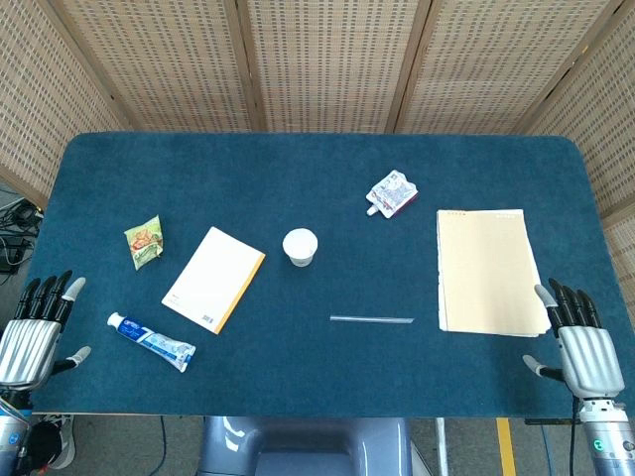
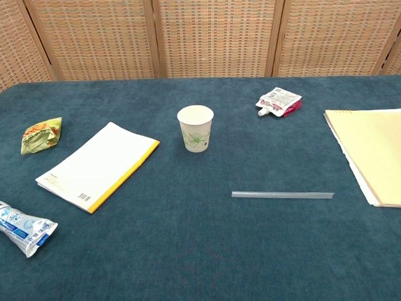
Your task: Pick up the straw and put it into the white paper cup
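Straw (image 1: 371,318) flat near upright cup (image 1: 300,246), seemingly untouched

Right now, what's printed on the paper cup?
A green flower-like print on the white paper cup, clearest in the chest view.

The head view looked steeply down from above the near edge, taking in the whole tabletop (image 1: 317,178) out to the wicker screen (image 1: 327,59) at the far side, with a robot hand at each near corner, left (image 1: 35,332) and right (image 1: 580,342). The chest view sat lower and nearer, angled down toward the far screen, and cut off the tabletop's left, right and near edges. Both views shared the middle: the cup (image 1: 300,246), straw (image 1: 372,318), and pad (image 1: 213,279).
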`<action>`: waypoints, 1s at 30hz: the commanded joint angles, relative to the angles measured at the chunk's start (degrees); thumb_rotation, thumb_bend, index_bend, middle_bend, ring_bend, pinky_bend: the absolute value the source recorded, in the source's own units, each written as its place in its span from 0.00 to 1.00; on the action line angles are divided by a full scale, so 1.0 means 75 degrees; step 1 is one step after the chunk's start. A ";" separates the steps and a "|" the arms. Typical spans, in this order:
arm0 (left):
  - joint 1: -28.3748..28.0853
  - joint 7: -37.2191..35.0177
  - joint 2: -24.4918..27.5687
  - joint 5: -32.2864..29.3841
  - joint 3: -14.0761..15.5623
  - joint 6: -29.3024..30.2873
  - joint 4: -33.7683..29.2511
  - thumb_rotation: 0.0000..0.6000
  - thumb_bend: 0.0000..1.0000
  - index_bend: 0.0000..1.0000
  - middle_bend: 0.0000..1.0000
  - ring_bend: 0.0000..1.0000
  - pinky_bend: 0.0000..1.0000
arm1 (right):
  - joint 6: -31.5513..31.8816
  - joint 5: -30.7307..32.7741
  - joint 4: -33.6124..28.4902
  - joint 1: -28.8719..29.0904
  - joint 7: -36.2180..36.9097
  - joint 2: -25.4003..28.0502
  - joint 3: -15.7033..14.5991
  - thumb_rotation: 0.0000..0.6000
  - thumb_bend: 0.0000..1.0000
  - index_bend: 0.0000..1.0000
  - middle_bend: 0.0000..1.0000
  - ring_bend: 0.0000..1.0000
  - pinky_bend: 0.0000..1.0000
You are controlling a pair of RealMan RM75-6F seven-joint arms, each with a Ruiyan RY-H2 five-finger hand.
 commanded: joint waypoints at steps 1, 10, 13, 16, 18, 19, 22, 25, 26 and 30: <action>0.0003 -0.0002 0.0003 0.0001 -0.0001 0.0007 -0.0002 1.00 0.00 0.00 0.00 0.00 0.00 | 0.0004 -0.0005 -0.0002 -0.0004 -0.0014 0.0002 -0.0005 1.00 0.23 0.09 0.00 0.00 0.00; 0.0013 -0.0050 0.0032 -0.0020 -0.0027 0.0038 -0.0023 1.00 0.00 0.00 0.00 0.00 0.00 | 0.0017 -0.0011 -0.0077 -0.0006 -0.0068 0.0011 -0.0004 1.00 0.23 0.09 0.00 0.00 0.00; 0.0017 -0.0110 0.0052 -0.0048 -0.0050 0.0053 -0.0019 1.00 0.00 0.00 0.00 0.00 0.00 | -0.0015 0.0029 -0.0078 0.0004 -0.0138 -0.0012 0.0004 1.00 0.23 0.10 0.00 0.00 0.00; 0.0024 -0.0143 0.0071 -0.0069 -0.0056 0.0053 -0.0022 1.00 0.00 0.00 0.00 0.00 0.00 | -0.0035 0.0041 -0.0106 0.0019 -0.0150 -0.0017 0.0015 1.00 0.23 0.11 0.00 0.00 0.00; 0.0029 -0.0161 0.0080 -0.0062 -0.0059 0.0070 -0.0024 1.00 0.00 0.00 0.00 0.00 0.00 | -0.0043 0.0054 -0.0123 0.0047 -0.0154 -0.0060 0.0048 1.00 0.23 0.12 0.00 0.00 0.00; 0.0032 -0.0165 0.0089 -0.0057 -0.0060 0.0081 -0.0032 1.00 0.00 0.00 0.00 0.00 0.00 | -0.0073 0.0060 -0.0136 0.0082 -0.0142 -0.0100 0.0072 1.00 0.23 0.12 0.00 0.00 0.00; 0.0036 -0.0175 0.0101 -0.0054 -0.0071 0.0103 -0.0045 1.00 0.00 0.00 0.00 0.00 0.00 | -0.0193 0.0108 -0.0215 0.0229 -0.0136 -0.0208 0.0187 1.00 0.23 0.15 0.00 0.00 0.00; 0.0031 -0.0203 0.0106 -0.0072 -0.0080 0.0089 -0.0049 1.00 0.00 0.00 0.00 0.00 0.00 | -0.0461 0.0219 -0.0443 0.0535 -0.0233 -0.0387 0.0410 1.00 0.23 0.18 0.00 0.00 0.00; 0.0025 -0.0208 0.0105 -0.0086 -0.0084 0.0073 -0.0043 1.00 0.00 0.00 0.00 0.00 0.00 | -0.0555 0.0267 -0.0534 0.0636 -0.0297 -0.0445 0.0479 1.00 0.23 0.19 0.00 0.00 0.00; -0.0005 -0.0232 0.0081 -0.0157 -0.0091 -0.0026 0.0008 1.00 0.00 0.00 0.00 0.00 0.00 | -0.0929 0.0532 -0.0879 0.1025 -0.0715 -0.0738 0.0730 1.00 0.23 0.21 0.00 0.00 0.00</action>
